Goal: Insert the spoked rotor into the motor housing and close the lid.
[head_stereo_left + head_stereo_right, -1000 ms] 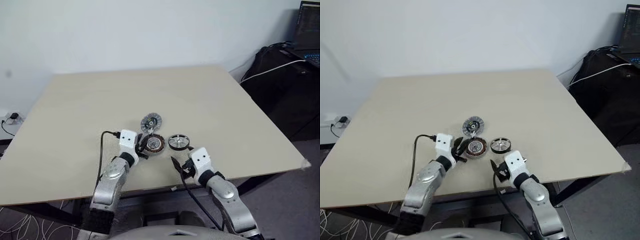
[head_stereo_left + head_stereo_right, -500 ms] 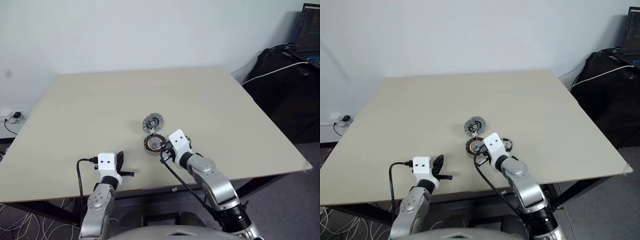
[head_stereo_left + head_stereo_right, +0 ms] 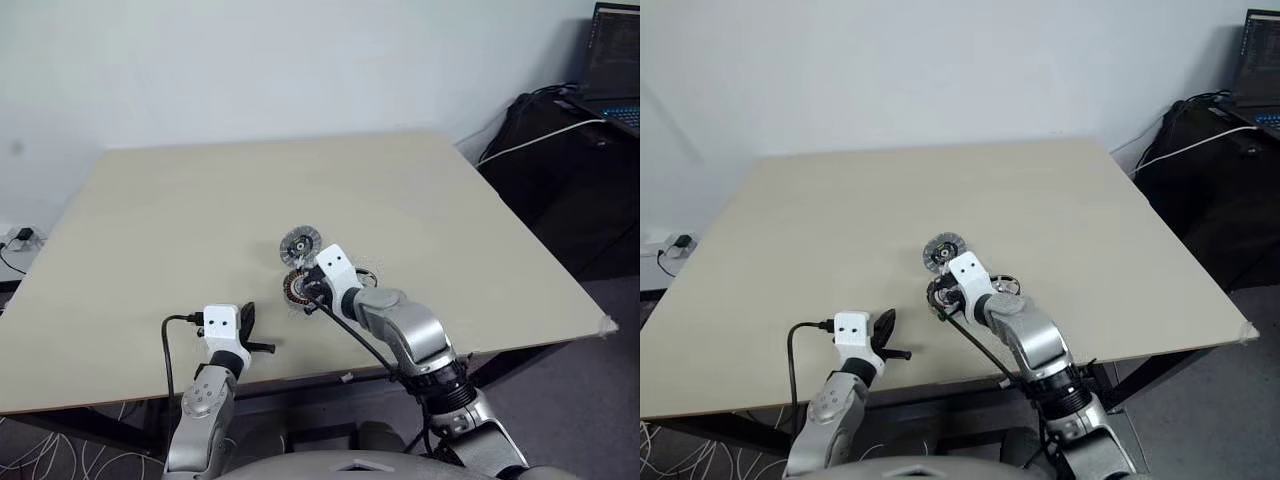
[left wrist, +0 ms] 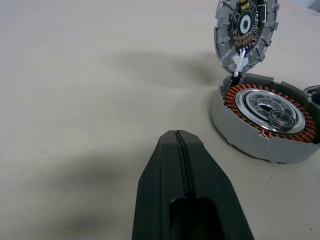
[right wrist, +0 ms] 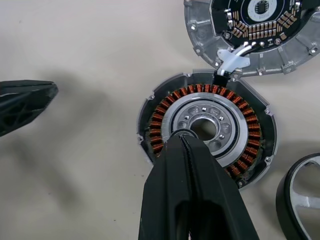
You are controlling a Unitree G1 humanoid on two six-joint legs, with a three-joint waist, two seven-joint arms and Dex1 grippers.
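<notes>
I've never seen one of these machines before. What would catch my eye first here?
Mid-table, near the front edge, lies the motor housing, a round base ringed with copper windings, with the lid wired to its far side. The right gripper hangs shut right over its silvery centre. The spoked rotor lies beside it, and the left gripper is shut, off to the left.

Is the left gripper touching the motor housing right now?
Apart. In the left wrist view, bare table lies between the shut left gripper and the motor housing; the eye views agree.
</notes>
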